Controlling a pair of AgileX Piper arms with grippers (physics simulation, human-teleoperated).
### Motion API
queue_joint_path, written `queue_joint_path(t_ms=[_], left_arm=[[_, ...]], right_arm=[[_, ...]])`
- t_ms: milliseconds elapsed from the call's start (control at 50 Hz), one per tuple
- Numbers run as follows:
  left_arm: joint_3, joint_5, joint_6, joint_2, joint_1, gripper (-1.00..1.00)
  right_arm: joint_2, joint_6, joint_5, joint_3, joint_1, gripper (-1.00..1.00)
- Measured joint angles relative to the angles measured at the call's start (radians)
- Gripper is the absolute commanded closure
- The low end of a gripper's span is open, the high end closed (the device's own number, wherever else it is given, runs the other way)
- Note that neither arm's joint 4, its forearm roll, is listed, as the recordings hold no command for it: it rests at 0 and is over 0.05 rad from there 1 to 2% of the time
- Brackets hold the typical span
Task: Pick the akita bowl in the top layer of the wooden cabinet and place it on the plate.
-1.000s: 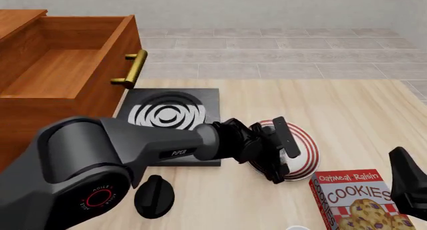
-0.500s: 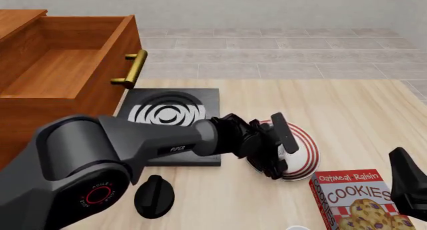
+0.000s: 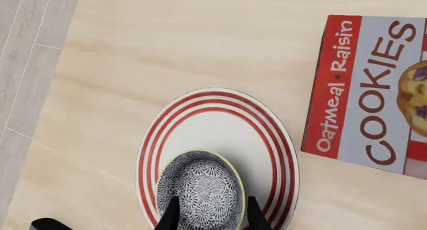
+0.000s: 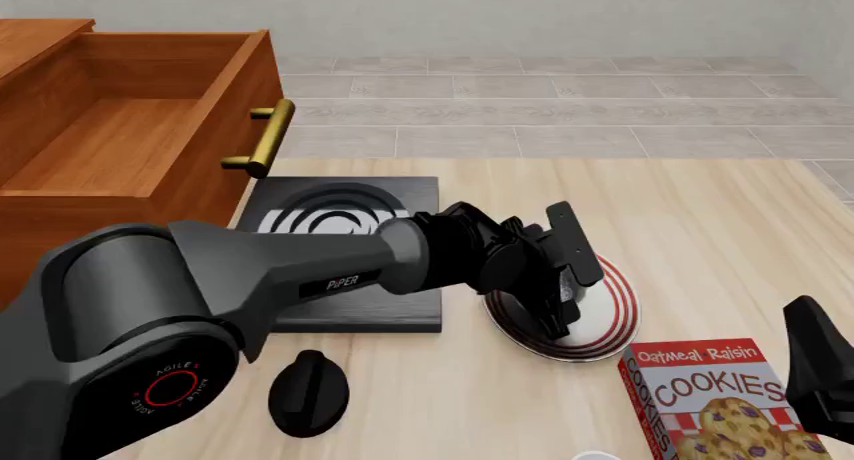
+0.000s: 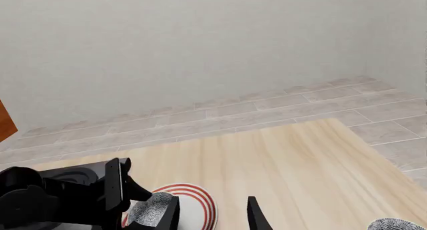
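Now — akita bowl [image 3: 200,189] upright, mouth skyward

2 arms are seen: the left arm [image 4: 267,280] reaching across the middle, and a part of the right arm [image 4: 817,375] at the near right. 1 wooden cabinet [image 4: 80,210] is counted at the far left, with 1 drawer, the top layer [image 4: 134,130], pulled open, and 1 brass handle [image 4: 267,138] is visible. 1 plate [image 4: 607,310] and 2 akita bowls [image 3: 199,187] are counted. 1 black stove [image 4: 340,230], 1 black knob [image 4: 308,391] and 1 cookie box [image 4: 707,400] are also seen on the 1 table [image 4: 721,240].
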State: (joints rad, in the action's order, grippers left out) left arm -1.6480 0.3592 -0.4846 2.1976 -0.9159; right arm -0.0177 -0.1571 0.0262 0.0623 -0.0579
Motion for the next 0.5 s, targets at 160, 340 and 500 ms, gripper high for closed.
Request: queue_joint_path(t_ms=[160, 340, 500], left_arm=[[0.022, -0.004, 0.001, -0.026, -0.004, -1.0], [0.042, -0.01, 0.006, -0.048, -0.012, -1.0], [0.044, -0.007, 0.007, -0.057, -0.017, -1.0]], right_arm=[[0.008, 0.003, 0.005, 0.002, -0.001, -1.0], [0.011, 0.008, 0.006, 0.003, -0.002, -1.0], [0.012, 0.01, 0.007, 0.004, -0.002, -1.0]])
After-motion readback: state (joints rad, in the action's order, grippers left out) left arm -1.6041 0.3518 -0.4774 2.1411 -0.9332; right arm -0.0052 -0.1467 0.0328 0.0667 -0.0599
